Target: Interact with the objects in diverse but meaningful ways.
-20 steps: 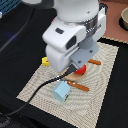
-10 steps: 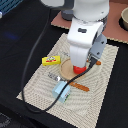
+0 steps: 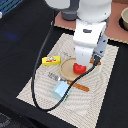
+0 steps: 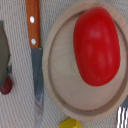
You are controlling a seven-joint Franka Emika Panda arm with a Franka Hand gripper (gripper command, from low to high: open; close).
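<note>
Exterior view: even, fairly bright overhead light, low resolution, soft all over. White arm housing [image 3: 89, 30] near overexposed, edges smeared. Dark table [image 3: 20, 45] swallows detail; faint bluish glare at exterior view's left. Soft shadow under arm across woven mat [image 3: 107, 95].

Wrist view: close, blurred, diffuse light. Red tomato-like ball [image 4: 96, 44] shows broad dull sheen, no sharp highlight. Wooden plate [image 4: 60, 85] rim soft; knife [image 4: 35, 65] edges fuzzy.

White, boxy-wristed robot arm [image 3: 89, 30] trailing a looping black cable [image 3: 35, 80]
</note>
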